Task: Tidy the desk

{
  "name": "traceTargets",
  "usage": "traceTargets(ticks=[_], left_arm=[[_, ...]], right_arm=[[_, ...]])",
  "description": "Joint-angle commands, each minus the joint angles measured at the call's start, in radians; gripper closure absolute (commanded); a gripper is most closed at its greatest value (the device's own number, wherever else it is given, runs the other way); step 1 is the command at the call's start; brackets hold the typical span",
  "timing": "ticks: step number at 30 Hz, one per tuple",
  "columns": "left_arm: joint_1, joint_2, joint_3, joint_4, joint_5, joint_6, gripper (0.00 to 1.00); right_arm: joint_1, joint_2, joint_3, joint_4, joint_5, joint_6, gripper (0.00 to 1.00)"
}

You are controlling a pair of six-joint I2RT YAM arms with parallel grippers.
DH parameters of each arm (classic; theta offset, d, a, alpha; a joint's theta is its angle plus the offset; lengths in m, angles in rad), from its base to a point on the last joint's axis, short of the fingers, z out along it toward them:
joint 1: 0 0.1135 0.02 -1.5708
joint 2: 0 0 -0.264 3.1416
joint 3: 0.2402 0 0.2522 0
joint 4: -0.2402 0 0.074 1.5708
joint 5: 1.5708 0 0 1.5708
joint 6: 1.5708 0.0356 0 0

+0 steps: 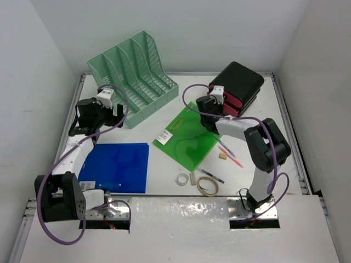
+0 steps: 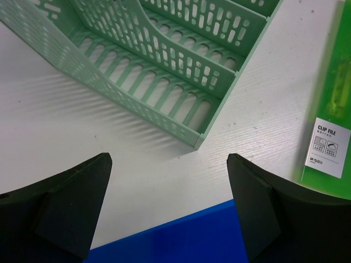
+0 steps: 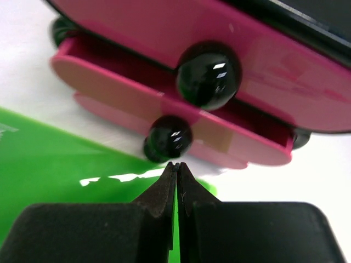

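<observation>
On the desk (image 1: 162,174), green folder (image 1: 189,156), label (image 2: 327,147) reading "CLIP FILE"

- The white tabletop (image 1: 170,174) had silver rails along its edges.
- A mint-green mesh file rack (image 1: 134,76) stood far left.
- A blue folder (image 1: 118,167) lay near left.
- A green clip file (image 1: 186,139) lay at the centre.
- A black-and-pink drawer box (image 1: 238,82) stood far right.
- Pens (image 1: 230,153), a tape ring (image 1: 208,186) and a small white roll (image 1: 181,179) lay near the front.
</observation>
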Motion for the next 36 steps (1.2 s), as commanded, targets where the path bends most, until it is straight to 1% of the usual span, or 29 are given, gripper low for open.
traceTargets(ticks=[1,5,9,15,17,21,26,29,31,34,35,36], left_arm=[[0.003,0.007,0.020,0.013,-0.002,0.009,0.15],[0.004,0.007,0.029,0.006,-0.016,0.010,0.15],[0.004,0.010,0.028,0.005,-0.017,0.013,0.15],[0.003,0.012,0.028,0.008,-0.026,0.015,0.15],[0.004,0.012,0.026,0.006,-0.031,0.017,0.15],[0.003,0.012,0.028,0.006,-0.028,0.020,0.15],[0.003,0.008,0.031,0.002,-0.033,0.021,0.15],[0.004,0.008,0.031,0.003,-0.029,0.021,0.15],[0.003,0.010,0.029,0.005,-0.028,0.021,0.15],[0.003,0.013,0.031,0.003,-0.026,0.020,0.15],[0.004,0.015,0.032,0.003,-0.025,0.020,0.15],[0.003,0.015,0.031,0.003,-0.023,0.021,0.15]], right_arm=[[-0.028,0.015,0.021,0.087,0.029,-0.098,1.00],[-0.063,0.049,0.016,0.115,0.015,-0.124,1.00],[-0.069,0.064,-0.020,0.223,0.041,-0.207,1.00],[-0.065,0.041,-0.045,0.259,0.044,-0.227,1.00],[-0.065,0.025,-0.068,0.323,0.067,-0.260,1.00],[-0.066,0.018,-0.068,0.343,0.091,-0.328,1.00],[-0.069,0.049,-0.065,0.357,0.098,-0.386,1.00],[-0.066,0.023,-0.103,0.359,0.034,-0.371,1.00],[-0.059,-0.020,-0.132,0.360,-0.056,-0.362,1.00],[-0.042,-0.087,-0.135,0.293,-0.135,-0.348,1.00],[-0.028,-0.106,-0.134,0.274,-0.143,-0.336,0.85],[-0.023,-0.123,-0.132,0.256,-0.152,-0.319,0.72]])
